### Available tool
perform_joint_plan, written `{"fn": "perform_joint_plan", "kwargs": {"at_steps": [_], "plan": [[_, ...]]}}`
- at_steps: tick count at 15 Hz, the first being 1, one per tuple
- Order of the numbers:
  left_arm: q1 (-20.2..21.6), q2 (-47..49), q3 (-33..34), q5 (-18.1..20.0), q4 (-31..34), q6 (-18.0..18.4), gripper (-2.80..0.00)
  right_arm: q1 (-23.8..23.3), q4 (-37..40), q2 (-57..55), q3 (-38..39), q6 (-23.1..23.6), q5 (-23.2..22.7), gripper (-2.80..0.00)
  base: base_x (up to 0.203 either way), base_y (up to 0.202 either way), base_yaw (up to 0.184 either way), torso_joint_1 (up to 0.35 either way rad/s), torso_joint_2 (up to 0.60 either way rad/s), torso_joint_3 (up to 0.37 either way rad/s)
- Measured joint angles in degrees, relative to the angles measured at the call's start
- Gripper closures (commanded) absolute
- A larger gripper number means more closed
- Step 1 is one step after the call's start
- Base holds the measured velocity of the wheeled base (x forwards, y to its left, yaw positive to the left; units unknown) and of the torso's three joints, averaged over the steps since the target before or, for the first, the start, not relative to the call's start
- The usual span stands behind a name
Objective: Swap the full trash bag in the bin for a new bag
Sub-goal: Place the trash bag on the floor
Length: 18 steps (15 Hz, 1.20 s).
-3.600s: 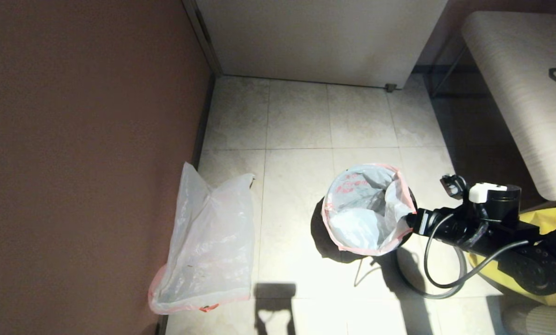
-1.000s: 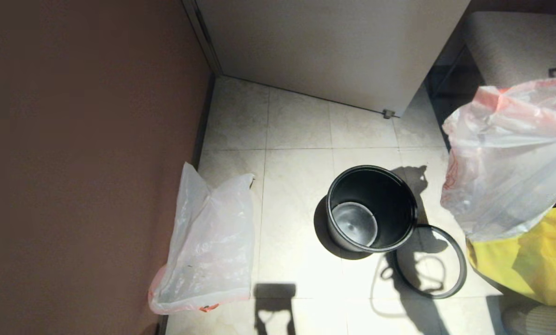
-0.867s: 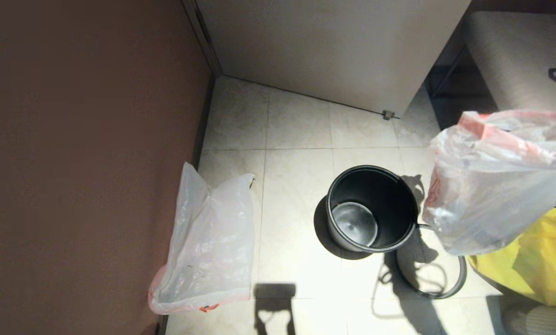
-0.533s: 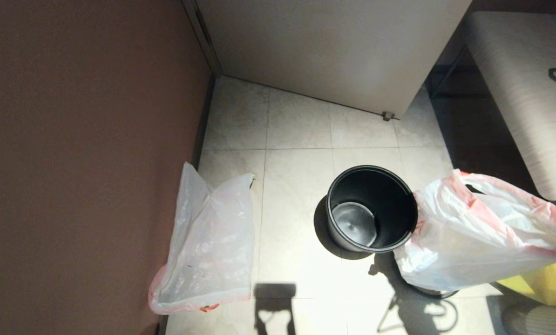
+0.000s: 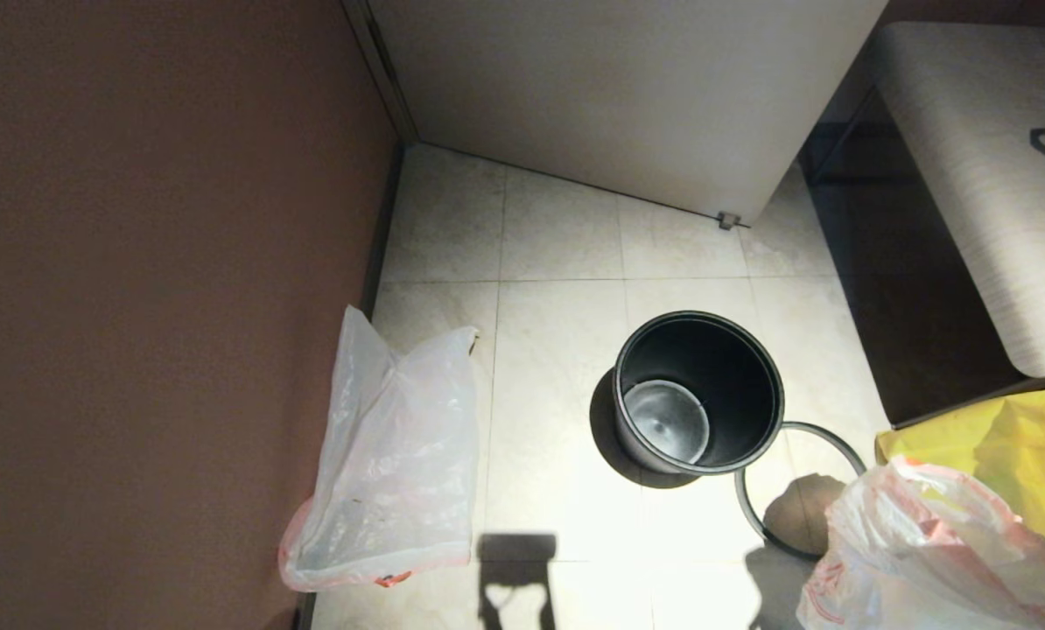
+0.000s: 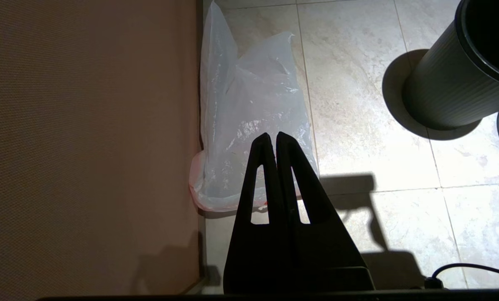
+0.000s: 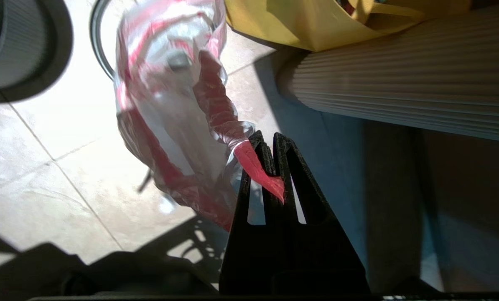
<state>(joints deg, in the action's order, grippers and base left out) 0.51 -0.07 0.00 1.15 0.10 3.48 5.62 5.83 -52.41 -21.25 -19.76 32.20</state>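
The black bin (image 5: 697,394) stands bare and unlined on the tiled floor, also showing as the bin (image 6: 462,79) in the left wrist view. Its thin grey hoop (image 5: 754,516) lies on the floor beside it. The full trash bag (image 5: 916,551), clear with a red edge, hangs low at the right; my right gripper (image 7: 270,140) is shut on the red edge of that bag (image 7: 170,104). The new bag (image 5: 391,464) lies flat by the brown wall. My left gripper (image 6: 272,140) hangs shut and empty above the new bag (image 6: 249,125).
A large yellow bag (image 5: 1004,455) sits at the right, next to a ribbed pale cushion (image 7: 400,79). A pale bench (image 5: 986,175) stands at the back right, a white door (image 5: 627,79) at the back, and the brown wall (image 5: 164,306) on the left.
The full bag came out of the bin, swung up to the right, then down toward the near right corner. The bin now stands unlined and the hoop shows again.
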Motion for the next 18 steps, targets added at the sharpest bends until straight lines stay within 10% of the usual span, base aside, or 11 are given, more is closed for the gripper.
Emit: {"fn": "perform_joint_plan", "kwargs": {"at_steps": [18], "plan": [[0.0, 0.0, 0.0, 0.01, 0.0, 0.0, 0.0, -4.99, -15.45, -22.97, 8.16, -3.13, -3.76, 0.0, 0.0, 0.0, 0.0, 0.0, 0.0, 0.0]]}}
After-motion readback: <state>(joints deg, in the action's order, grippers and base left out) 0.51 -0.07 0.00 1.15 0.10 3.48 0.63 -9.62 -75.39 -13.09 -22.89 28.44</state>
